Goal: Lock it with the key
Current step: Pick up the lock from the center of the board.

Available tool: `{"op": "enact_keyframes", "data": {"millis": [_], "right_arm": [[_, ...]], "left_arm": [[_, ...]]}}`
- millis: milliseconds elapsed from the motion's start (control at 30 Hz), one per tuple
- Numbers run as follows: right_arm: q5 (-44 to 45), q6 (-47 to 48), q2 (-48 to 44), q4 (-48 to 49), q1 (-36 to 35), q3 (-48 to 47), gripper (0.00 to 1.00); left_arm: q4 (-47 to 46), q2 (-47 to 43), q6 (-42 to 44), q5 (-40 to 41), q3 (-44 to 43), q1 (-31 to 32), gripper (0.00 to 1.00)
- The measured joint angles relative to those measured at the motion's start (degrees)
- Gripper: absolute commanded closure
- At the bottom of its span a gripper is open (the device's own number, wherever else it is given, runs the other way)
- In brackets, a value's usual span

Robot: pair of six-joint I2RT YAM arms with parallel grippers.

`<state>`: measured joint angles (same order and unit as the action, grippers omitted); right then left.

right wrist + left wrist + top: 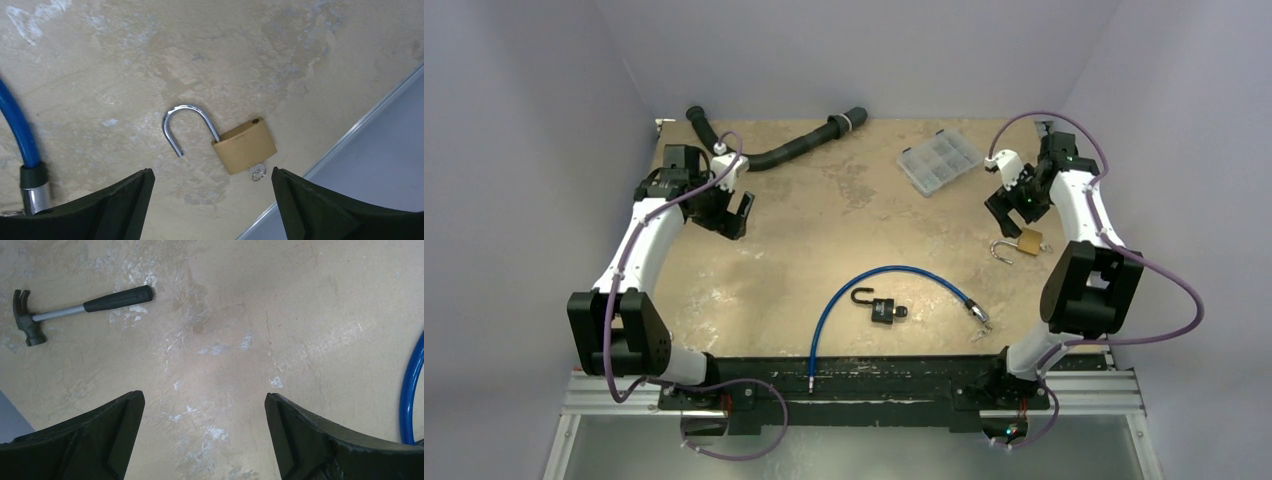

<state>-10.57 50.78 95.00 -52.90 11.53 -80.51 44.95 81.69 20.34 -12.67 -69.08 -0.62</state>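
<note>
Right wrist: brass padlock (245, 146), key (257, 171) inserted, shackle open, near table edge (320, 161); left jaws, right jaws apart.

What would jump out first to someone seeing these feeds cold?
The brass padlock, shackle swung open and a key in its base, lies to the right, close by the open right pincer. Centre front, a blue cable curves around a black padlock.
</note>
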Motion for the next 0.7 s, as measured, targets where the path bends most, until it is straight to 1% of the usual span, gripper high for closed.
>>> {"op": "enact_keyframes", "data": {"millis": [200, 433, 700], "right_arm": [[1.2, 4.3, 5.2, -1.2, 1.6, -3.9, 0.01], [2.6, 8.8, 9.2, -1.9, 2.4, -4.4, 0.01], [2.5, 12.2, 14.4, -2.0, 2.4, -6.4, 0.01]], "left_arm": [[1.3, 0.9, 0.4, -2.3, -0.9, 1.0, 0.0], [3.2, 1.9, 0.5, -3.4, -2.5, 1.8, 0.0], [4.1, 3.9, 0.5, -4.0, -6.5, 2.5, 0.0]]}}
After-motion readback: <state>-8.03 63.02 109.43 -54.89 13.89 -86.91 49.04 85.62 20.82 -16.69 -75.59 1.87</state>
